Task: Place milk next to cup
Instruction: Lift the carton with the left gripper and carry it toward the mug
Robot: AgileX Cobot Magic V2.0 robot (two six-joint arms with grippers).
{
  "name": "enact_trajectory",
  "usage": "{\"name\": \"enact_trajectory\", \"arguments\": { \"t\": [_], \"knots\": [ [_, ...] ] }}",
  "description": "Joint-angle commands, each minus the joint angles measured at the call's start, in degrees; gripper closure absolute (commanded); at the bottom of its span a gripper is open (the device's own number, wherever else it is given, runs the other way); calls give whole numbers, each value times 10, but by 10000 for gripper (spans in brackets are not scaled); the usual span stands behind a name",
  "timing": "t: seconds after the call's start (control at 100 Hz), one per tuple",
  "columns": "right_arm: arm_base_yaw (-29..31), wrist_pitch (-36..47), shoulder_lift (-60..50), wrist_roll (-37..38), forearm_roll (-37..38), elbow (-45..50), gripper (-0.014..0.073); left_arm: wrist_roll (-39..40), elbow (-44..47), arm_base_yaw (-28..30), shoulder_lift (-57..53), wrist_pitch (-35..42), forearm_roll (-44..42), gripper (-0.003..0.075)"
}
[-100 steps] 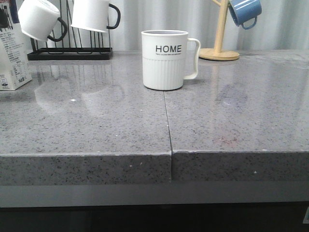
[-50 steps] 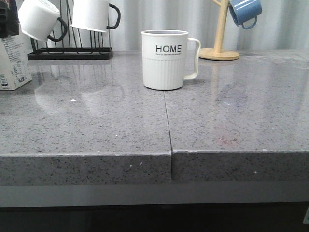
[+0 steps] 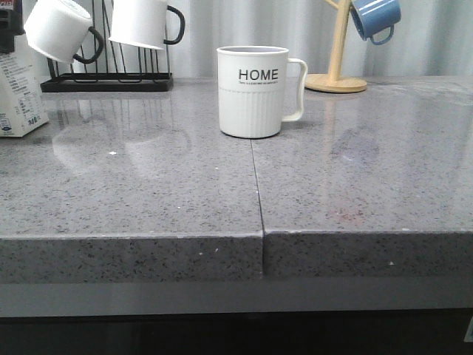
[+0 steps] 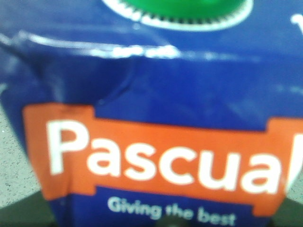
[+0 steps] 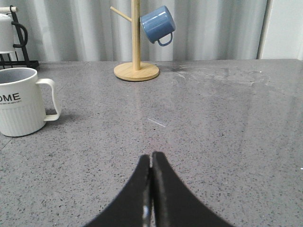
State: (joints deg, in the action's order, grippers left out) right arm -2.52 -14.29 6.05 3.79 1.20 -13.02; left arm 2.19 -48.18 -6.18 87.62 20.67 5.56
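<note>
A: What has changed? The milk [image 3: 21, 92] at the desk's far-left edge, about nine o'clock from the cup [image 3: 253, 92], sits a touch further left and higher than a second ago, more of it cut off by the frame.

B: So the left arm has likely begun lifting it. The left wrist view is filled by the carton's blue top; the left end effector itself is clenched on the carton.

A: And the right end effector [image 5: 151, 189]?

B: Clenched on nothing, fingertips together, well above the desk [image 3: 148, 192].

A: The surface?

B: Speckled grey, glossy, a seam down the middle. Bare desk lies either side of the cup; mug rack [image 3: 107, 78] at eleven o'clock, wooden stand [image 3: 336, 74] at one.
</note>
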Motion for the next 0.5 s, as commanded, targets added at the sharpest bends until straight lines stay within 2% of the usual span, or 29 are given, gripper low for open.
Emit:
{"name": "enact_trajectory", "arguments": {
  "t": [0.0, 0.49],
  "knots": [
    [-1, 46, 5, -3, 6, -16, 715, 0, -31, -3, -36, 59, 2, 533],
    [-1, 46, 5, -3, 6, -16, 715, -2, -49, -29, -101, 31, 28, 533]
  ]
}}
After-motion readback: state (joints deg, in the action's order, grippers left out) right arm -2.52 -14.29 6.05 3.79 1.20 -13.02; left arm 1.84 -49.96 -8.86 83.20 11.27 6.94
